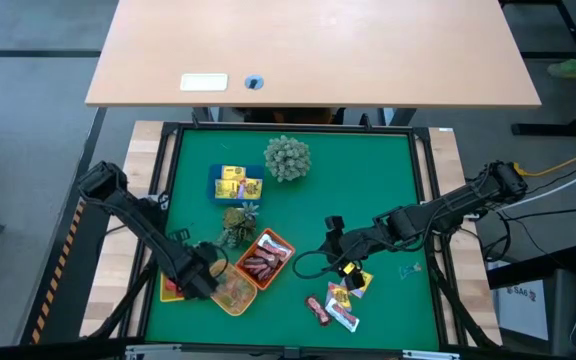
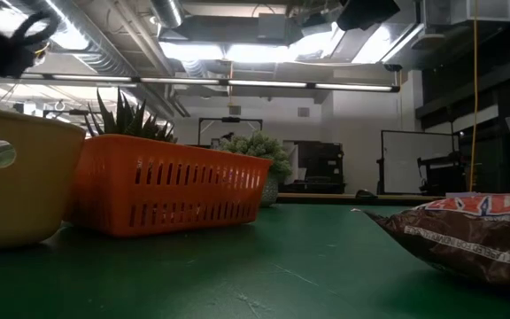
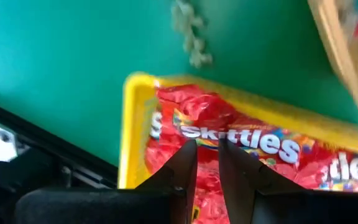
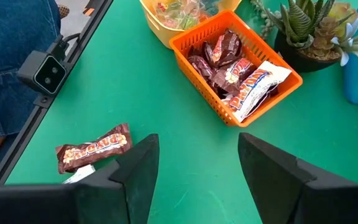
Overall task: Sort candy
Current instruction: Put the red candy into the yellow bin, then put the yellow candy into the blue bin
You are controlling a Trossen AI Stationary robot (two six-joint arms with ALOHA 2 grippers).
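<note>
Left gripper (image 1: 196, 277) low at lower left of the high view, over the yellow tray (image 3: 129, 124) at the mat's edge; fingers (image 3: 182, 165) nearly together, narrow gap, nothing between them, hovering above red Skittles packets (image 3: 229, 134) lying in that tray.

Right gripper (image 1: 336, 248) right of centre in the high view, jaws wide apart, empty, above bare green mat (image 1: 368, 180).

Orange tray (image 4: 235, 68) holding dark brown bars (image 4: 219, 59), one pale-wrapped bar (image 4: 257, 87) leaning on its rim.

Loose brown bar (image 4: 92, 148) on mat in right wrist view's lower left. More loose candy (image 1: 343, 300) at lower centre-right of the high view, near right gripper.
</note>
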